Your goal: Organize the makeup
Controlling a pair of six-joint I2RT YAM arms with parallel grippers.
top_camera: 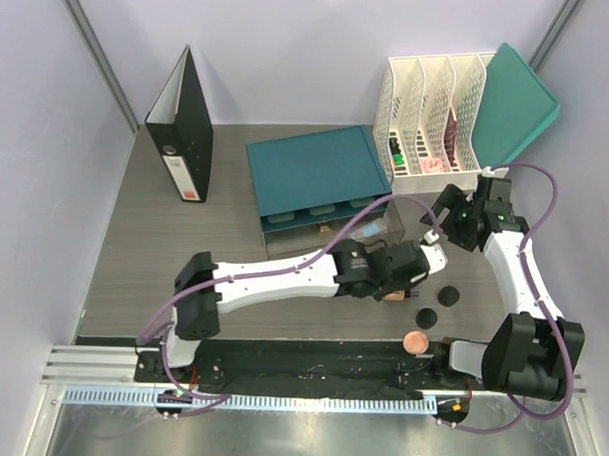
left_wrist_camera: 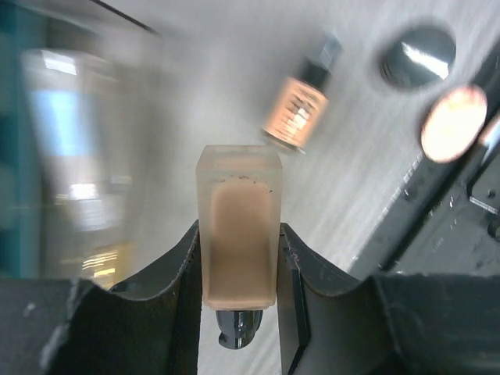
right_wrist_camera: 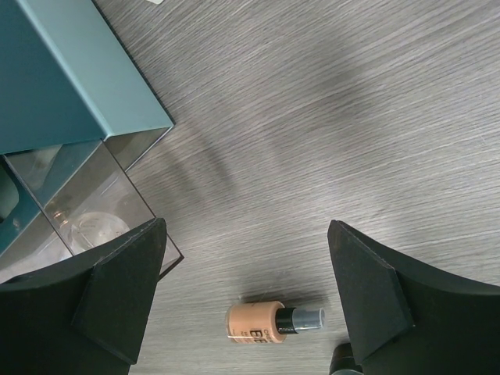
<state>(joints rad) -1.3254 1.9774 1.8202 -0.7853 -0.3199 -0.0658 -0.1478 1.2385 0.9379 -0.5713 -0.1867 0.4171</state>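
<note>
Left wrist, clear bottle [left_wrist_camera: 238, 223] pinched inside left tool [left_wrist_camera: 238, 238], tan tube [left_wrist_camera: 295, 113] beyond

We look down from above and behind; both wrist cameras face the table [top_camera: 134, 252] closely, sharing one tan tube [right_wrist_camera: 262, 323].

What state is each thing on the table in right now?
Left tool: shut on clear bottle.
Right tool: open, empty.
Tan tube: lying on its side, cap on.
Drawer: pulled out.
Black jars: closed, upright.
Peach disc: lying flat.
</note>
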